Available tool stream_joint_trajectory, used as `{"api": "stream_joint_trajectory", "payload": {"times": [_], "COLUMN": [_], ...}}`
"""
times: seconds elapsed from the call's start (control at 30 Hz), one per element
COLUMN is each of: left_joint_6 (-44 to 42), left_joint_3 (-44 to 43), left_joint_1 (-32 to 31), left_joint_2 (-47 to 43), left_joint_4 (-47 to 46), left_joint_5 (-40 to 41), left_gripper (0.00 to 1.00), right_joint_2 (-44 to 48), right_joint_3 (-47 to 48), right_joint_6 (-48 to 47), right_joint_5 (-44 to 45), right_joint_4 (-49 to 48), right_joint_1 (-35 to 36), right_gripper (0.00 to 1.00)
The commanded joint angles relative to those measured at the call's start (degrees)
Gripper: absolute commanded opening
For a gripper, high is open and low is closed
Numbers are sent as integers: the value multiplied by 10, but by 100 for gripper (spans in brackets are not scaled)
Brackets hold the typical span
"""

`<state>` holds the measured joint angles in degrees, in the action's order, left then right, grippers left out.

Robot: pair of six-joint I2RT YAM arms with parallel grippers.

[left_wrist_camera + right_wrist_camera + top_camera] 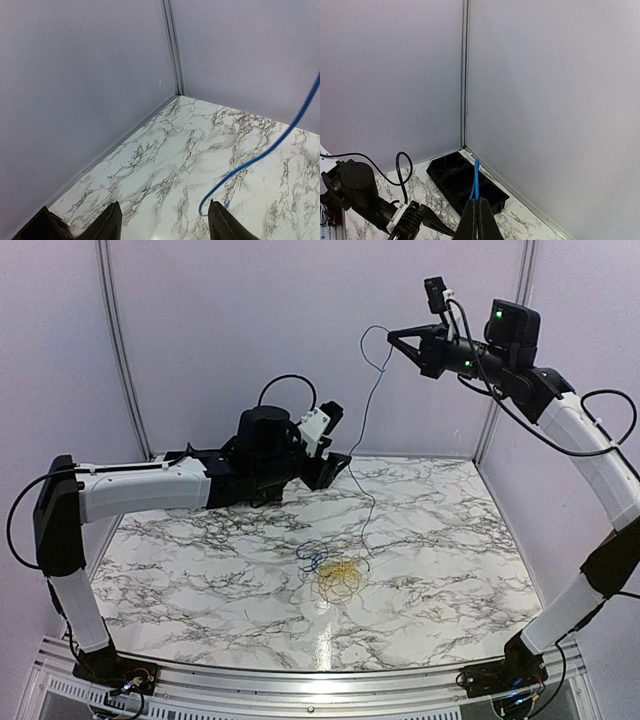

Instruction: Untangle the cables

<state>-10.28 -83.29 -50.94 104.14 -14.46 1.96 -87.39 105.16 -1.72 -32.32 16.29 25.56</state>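
The cables lie in a small tangle (pixel 333 570) near the middle of the marble table (pixel 200 570), with blue loops (pixel 312 556) next to yellow ones (pixel 342 582). One thin blue cable (pixel 366 430) rises out of the tangle to my right gripper (pixel 392 338), which is high in the air. That gripper (pixel 479 201) is shut on the blue cable (pixel 475 181). My left gripper (pixel 338 445) hovers over the far table beside the slack strand. It (pixel 165 222) is open, and the blue cable (pixel 260 156) passes just inside its right finger (pixel 222 222) without being held.
A black compartment tray (pixel 451 176) sits in the far corner by the walls and holds thin wires. Grey walls close in the back and both sides. The left arm (pixel 150 485) stretches across the far left of the table.
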Motion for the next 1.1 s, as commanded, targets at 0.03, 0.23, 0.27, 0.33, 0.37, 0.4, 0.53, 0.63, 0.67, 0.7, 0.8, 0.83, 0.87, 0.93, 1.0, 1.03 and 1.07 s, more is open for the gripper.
{"api": "stream_joint_trajectory", "payload": {"times": [0.03,0.23,0.27,0.33,0.37,0.4,0.53,0.63,0.67,0.7,0.8,0.83,0.87,0.93,1.0,1.03,1.07], "left_joint_6": [-22,-1,7,18,24,27,61,135,156,170,176,179,186,199,201,201,203], "left_joint_3": [-44,-55,-55,-51,-48,-42,-40,-54,-58,-60,-63,-64,-65,-63,-57,-53,-48], "left_joint_1": [0,11,14,17,19,22,45,86,98,107,125,132,143,161,175,182,190], "left_joint_2": [16,28,28,20,14,5,-33,-49,-53,-58,-76,-81,-85,-90,-97,-100,-102], "left_joint_4": [5,5,5,5,5,4,3,3,2,2,2,2,2,2,2,2,2], "left_joint_5": [-31,-81,-80,-64,-53,-51,-103,-209,-226,-232,-236,-240,-247,-251,-248,-246,-242], "left_gripper": [60,24,16,4,0,0,0,0,0,0,0,0,0,0,0,0,0], "right_joint_2": [-3,-7,-8,-8,-8,-9,-10,-12,-12,-13,-25,-28,-32,-43,-52,-55,-57], "right_joint_3": [19,20,20,16,13,7,-67,-157,-182,-202,-243,-253,-261,-272,-287,-293,-298], "right_joint_6": [12,14,14,35,38,39,57,74,77,80,103,108,106,97,91,86,85], "right_joint_5": [-9,-3,3,29,48,73,162,135,121,99,42,36,35,35,13,3,1], "right_joint_4": [-13,-17,-17,-18,-18,-15,4,18,19,19,15,10,6,7,5,3,2], "right_joint_1": [6,9,9,3,-5,-10,-46,-64,-64,-64,-56,-52,-45,-36,-34,-34,-33], "right_gripper": [0,0,0,0,0,0,0,0,0,0,0,0,0,0,10,19,25]}}
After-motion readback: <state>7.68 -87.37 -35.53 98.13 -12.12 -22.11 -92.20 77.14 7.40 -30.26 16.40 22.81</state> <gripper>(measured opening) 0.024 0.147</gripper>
